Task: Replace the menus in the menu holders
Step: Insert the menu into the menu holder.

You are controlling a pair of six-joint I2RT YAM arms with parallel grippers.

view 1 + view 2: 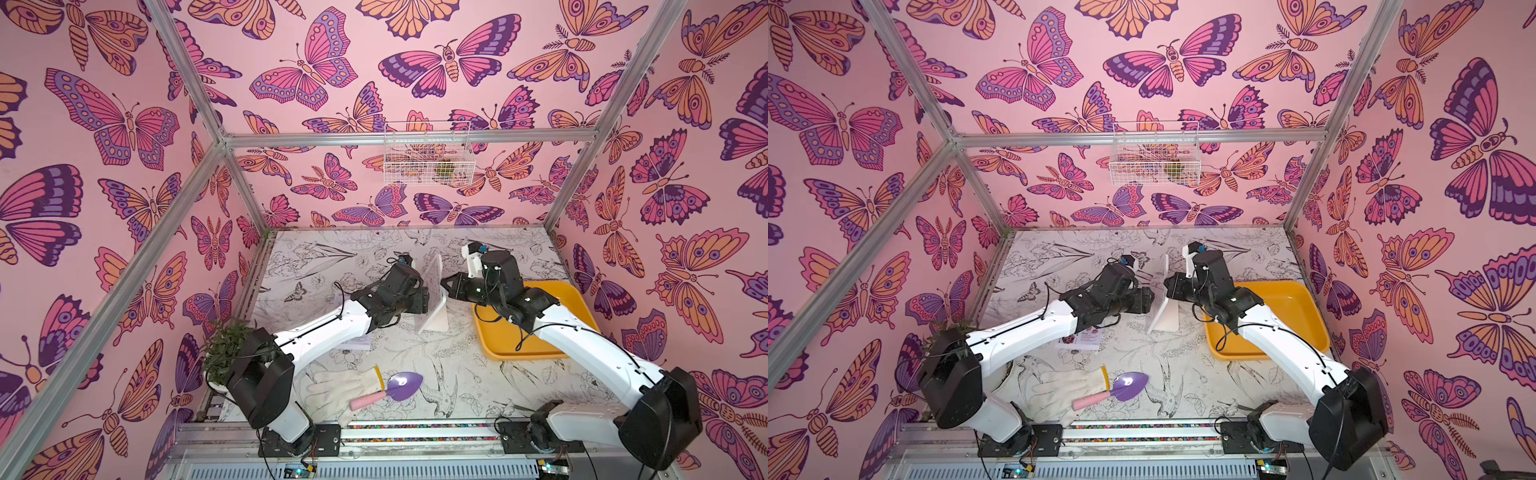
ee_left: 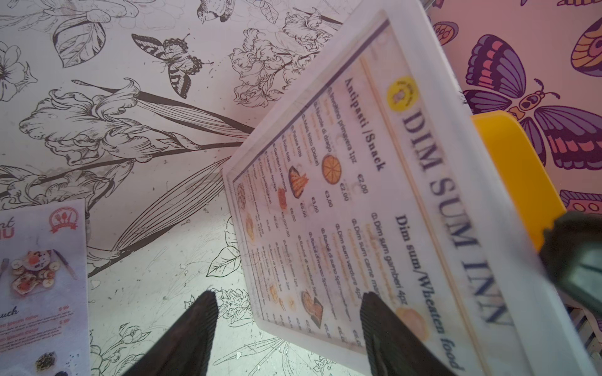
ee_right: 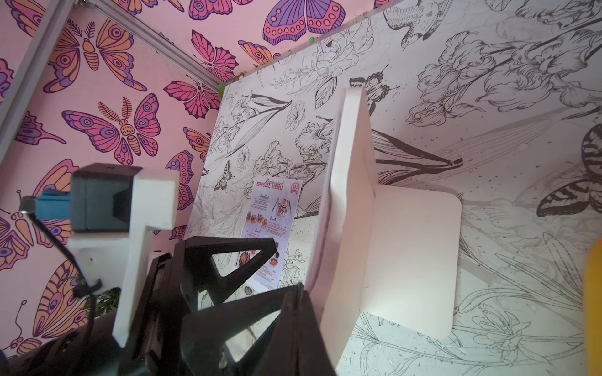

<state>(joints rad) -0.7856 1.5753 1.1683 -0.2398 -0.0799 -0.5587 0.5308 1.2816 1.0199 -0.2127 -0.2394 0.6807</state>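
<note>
Our right jaws are closed at the top edge of the holder [image 1: 433, 299] and our left jaws open facing its Dim Sum menu [image 2: 358, 211], so we should steady the holder between them and draw the sheet out straight, without tipping.

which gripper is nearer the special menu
Left. The left gripper is open, near the special menu; the right gripper is across the holder, at its edge.

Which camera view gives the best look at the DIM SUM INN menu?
The left wrist view: the DIM SUM INN menu faces it inside the menu holder, heading and columns legible. In both top views the holder is small, print unreadable. The right wrist view shows only the holder's blank back.
</note>
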